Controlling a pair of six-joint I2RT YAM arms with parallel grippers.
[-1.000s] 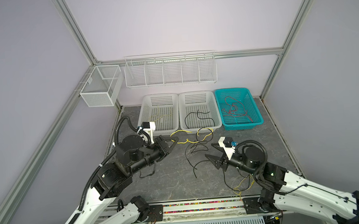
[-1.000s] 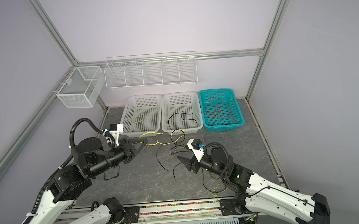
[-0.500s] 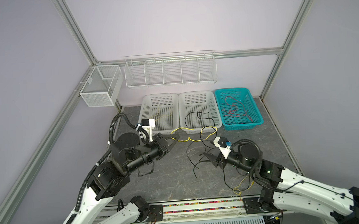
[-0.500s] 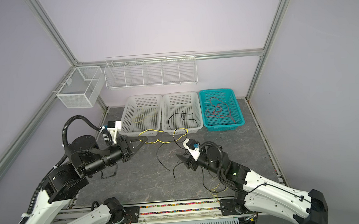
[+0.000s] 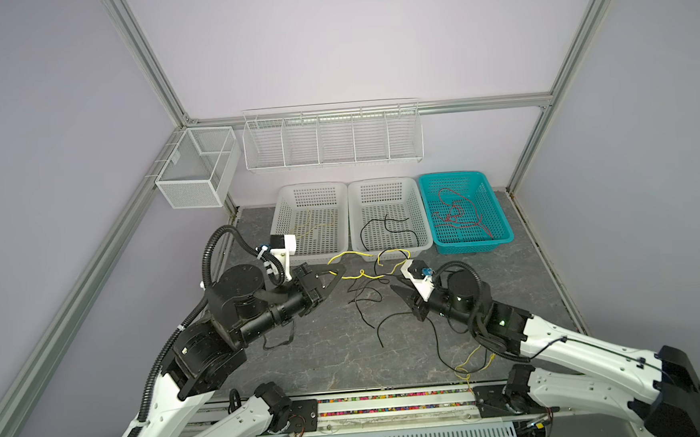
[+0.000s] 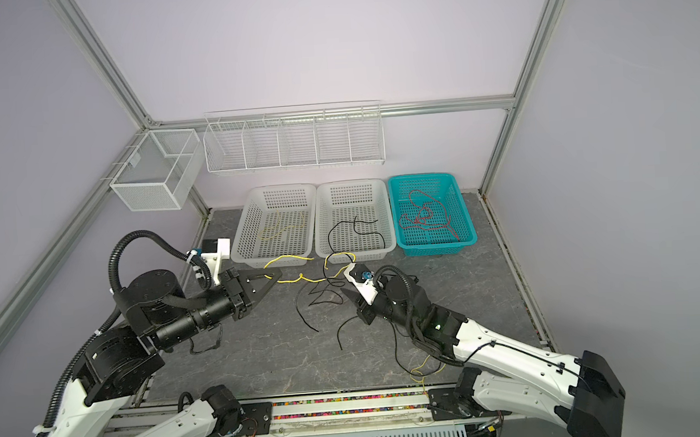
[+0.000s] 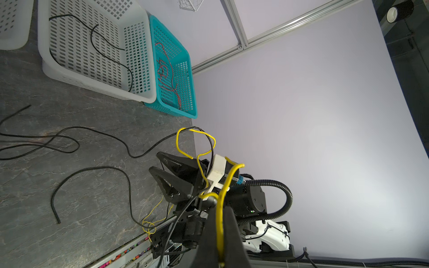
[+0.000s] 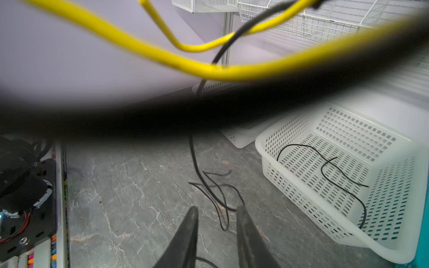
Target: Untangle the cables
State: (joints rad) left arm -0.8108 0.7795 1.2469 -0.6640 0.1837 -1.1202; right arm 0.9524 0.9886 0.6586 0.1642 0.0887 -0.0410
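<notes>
Looks maybe halfway: red cables (image 5: 456, 216) binned beside middle white basket (image 5: 380, 182). Just in front: yellow cable (image 5: 362, 274) pinched in left tool (image 5: 340, 269), looped through black cables (image 8: 192, 153). Right tool (image 8: 217, 210) part-spread, gripping nothing.

Robotics lab test cell, not a lived-in room. Silver aluminium extrusion frame (image 5: 157, 73) closes in plain pale-lilac wall panels (image 5: 350, 40). Grey stone-patterned tabletop (image 5: 340, 353) serves as the work floor. Black-and-white left robot arm (image 5: 236, 289) and right robot arm (image 5: 589, 348) are mounted on a metal base rail (image 5: 394, 418) at the front edge. White wire divider rack (image 5: 332, 145) and white mesh box (image 5: 195, 170) hang from the frame. White perforated plastic basket (image 5: 312, 187), second white basket (image 5: 381, 182) and teal perforated plastic basket (image 5: 452, 175) stand in a row at the back wall.
</notes>
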